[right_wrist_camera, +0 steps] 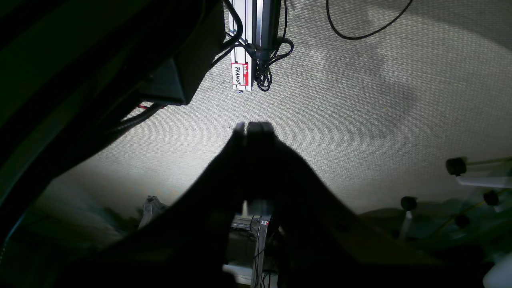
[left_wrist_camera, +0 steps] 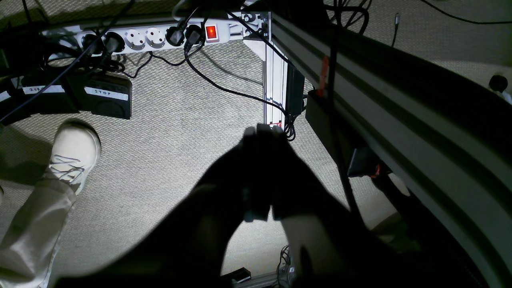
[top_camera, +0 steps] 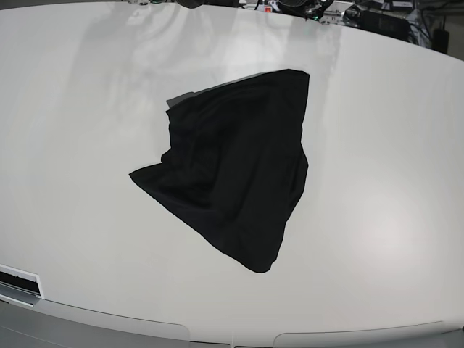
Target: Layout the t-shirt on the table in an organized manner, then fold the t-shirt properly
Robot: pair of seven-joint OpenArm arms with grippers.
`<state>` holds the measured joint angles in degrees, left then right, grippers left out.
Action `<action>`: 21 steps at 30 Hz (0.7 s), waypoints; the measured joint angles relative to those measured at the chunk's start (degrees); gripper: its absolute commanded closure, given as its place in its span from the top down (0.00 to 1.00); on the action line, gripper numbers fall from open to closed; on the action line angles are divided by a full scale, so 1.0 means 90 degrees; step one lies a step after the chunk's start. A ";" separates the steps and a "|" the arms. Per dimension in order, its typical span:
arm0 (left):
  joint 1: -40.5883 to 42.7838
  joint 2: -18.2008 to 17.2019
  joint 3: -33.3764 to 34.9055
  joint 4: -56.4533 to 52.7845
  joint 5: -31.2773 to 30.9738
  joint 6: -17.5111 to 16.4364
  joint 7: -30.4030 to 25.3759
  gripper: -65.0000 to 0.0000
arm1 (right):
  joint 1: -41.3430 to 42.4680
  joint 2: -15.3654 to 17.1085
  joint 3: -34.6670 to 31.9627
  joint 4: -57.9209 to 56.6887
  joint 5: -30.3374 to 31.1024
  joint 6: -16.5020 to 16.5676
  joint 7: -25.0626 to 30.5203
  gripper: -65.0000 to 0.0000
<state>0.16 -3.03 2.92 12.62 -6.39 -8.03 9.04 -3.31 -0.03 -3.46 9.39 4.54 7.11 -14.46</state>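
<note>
The black t-shirt [top_camera: 232,170] lies crumpled in a rough diamond heap at the middle of the white table [top_camera: 80,130], with wrinkles across it and one corner reaching toward the near edge. No arm shows over the table in the base view. In the left wrist view my left gripper [left_wrist_camera: 262,130] hangs below the table's level over carpet, its jaws pressed together with nothing between them. My right gripper [right_wrist_camera: 254,127] likewise hangs over the carpet, shut and holding nothing.
Under the table stand an aluminium frame beam [left_wrist_camera: 400,108], a white power strip [left_wrist_camera: 152,36] with cables, a black pedal labelled STOP [left_wrist_camera: 106,100] and a person's shoe [left_wrist_camera: 74,154]. A frame leg labelled PEANUT [right_wrist_camera: 240,74] shows in the right wrist view.
</note>
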 measured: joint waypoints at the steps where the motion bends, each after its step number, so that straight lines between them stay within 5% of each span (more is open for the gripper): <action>1: 0.0000 0.0000 0.0000 0.0010 0.0000 0.0000 0.0000 0.00 | 0.0005 -0.0002 -0.0002 0.0007 -0.0017 0.0007 -0.0027 0.00; 9: 0.0000 0.0000 0.0000 0.0131 -0.0002 0.0000 0.0000 0.00 | 0.0022 -0.0010 0.0000 0.0024 -0.0070 0.0430 -0.0017 0.00; 18: 0.0000 0.0000 0.0000 0.0131 0.0000 0.0000 0.0029 0.00 | 0.0022 -0.0007 -0.0002 0.0029 -0.0070 0.0452 -0.0075 0.00; 21: 0.0024 -0.0039 0.0002 0.0221 0.0073 -0.0024 0.0597 0.00 | 0.0019 -0.0002 -0.0002 0.0034 -0.0073 0.0454 -0.0427 0.00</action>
<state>0.38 -3.38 2.94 14.61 -5.74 -8.25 14.41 -3.14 -0.05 -3.49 9.69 3.88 11.20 -18.31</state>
